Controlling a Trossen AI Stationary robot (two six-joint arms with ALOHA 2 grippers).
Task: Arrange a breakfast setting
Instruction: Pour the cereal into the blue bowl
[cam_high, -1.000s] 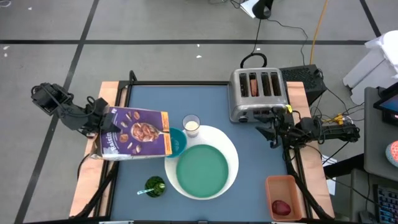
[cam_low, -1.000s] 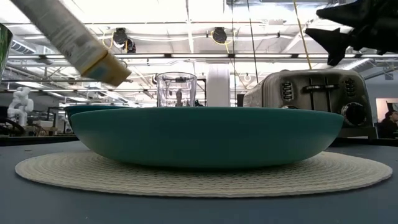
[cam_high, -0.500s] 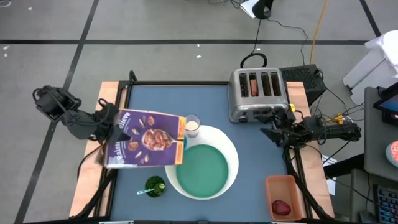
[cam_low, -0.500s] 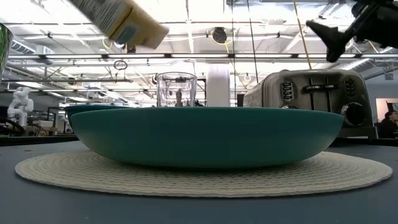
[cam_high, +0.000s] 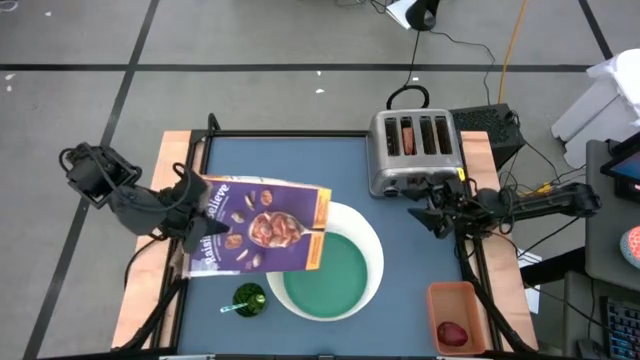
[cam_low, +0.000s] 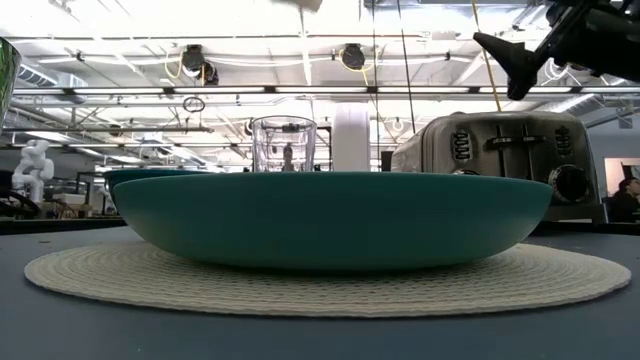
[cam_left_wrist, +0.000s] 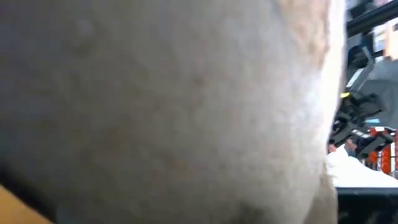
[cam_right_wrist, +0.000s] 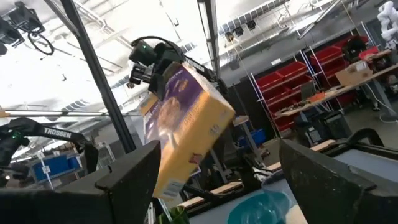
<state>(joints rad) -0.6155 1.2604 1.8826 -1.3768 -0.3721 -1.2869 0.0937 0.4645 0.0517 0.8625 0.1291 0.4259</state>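
Observation:
My left gripper (cam_high: 192, 215) is shut on the purple cereal box (cam_high: 262, 227), which hangs in the air over the far-left part of the teal plate (cam_high: 335, 280). The teal plate lies on the larger white placemat (cam_high: 372, 250). The box hides the small teal bowl and the glass in the high view. Both show in the low view, the bowl (cam_low: 135, 177) and the glass (cam_low: 283, 145) behind the plate (cam_low: 330, 215). The red apple (cam_high: 453, 333) lies in an orange tray. My right gripper (cam_high: 425, 214) is open and empty in front of the toaster. My left gripper holds the cereal box by its end nearest the table's left edge (cam_high: 205, 222), coming from the left. The box hides the fingers, and it fills the left wrist view. The box is lifted clear and tilted, printed face up; in the right wrist view (cam_right_wrist: 186, 124) it slants down from the gripper.
A silver toaster (cam_high: 412, 150) stands at the far right with slices in its slots. An orange tray (cam_high: 457, 315) sits at the near right corner. A green object (cam_high: 249, 298) with a light-blue handle (cam_high: 230, 309) stands near the front edge, below the box.
My left gripper has carried the cereal box toward the table's right edge and upward. The box has gone from beside the bowl to over the plate and has risen out of the low view. My right gripper has shifted a little toward the left.

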